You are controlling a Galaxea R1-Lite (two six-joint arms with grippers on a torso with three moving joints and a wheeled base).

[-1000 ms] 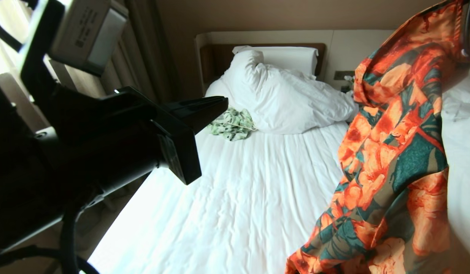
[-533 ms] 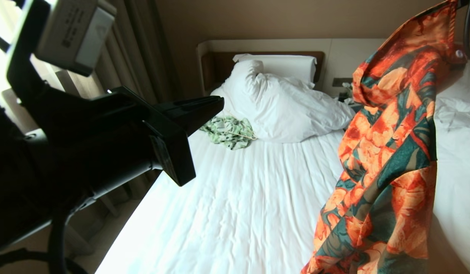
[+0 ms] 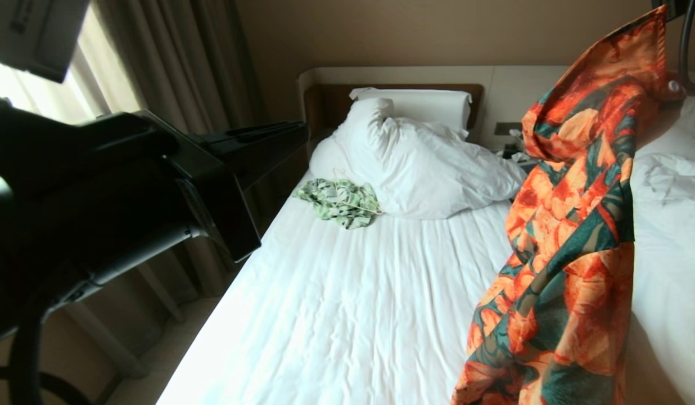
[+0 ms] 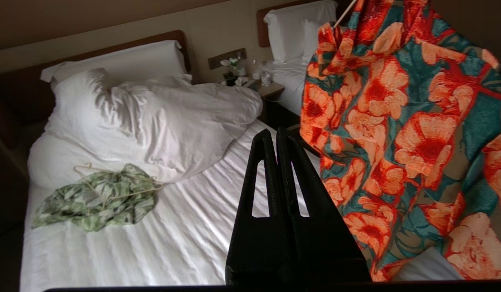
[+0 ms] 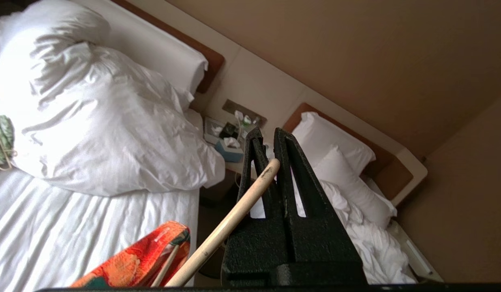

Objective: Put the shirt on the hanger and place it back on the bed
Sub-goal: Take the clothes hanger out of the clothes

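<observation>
The large single bed (image 3: 347, 315) with white sheets and a brown headboard panel is filling most of the head view, its bunched white duvet (image 3: 420, 163) lying heaped against the white pillow (image 3: 420, 104) at the head end. A second white bed (image 3: 671, 225) is standing beside it on the robot's right, with a small nightstand (image 4: 270, 87) between the two.

The short-sleeved shirt (image 3: 572, 225) with big orange flowers on dark green is hanging in the air on the right, above the near bed's right edge, clear of the sheets. It is draping from the thin cream-white hanger (image 5: 230, 221), whose rod is being pinched by the right gripper (image 5: 266, 138), its black jaws pressed onto it high above the gap between the beds.

The left gripper (image 4: 270, 136) is hovering over the near bed's left side, holding nothing, its jaws pressed together.

A pale green-and-white patterned shirt (image 3: 341, 201) is lying crumpled on the sheet just beside the duvet, with another thin hanger (image 4: 112, 182) tangled in it.
</observation>
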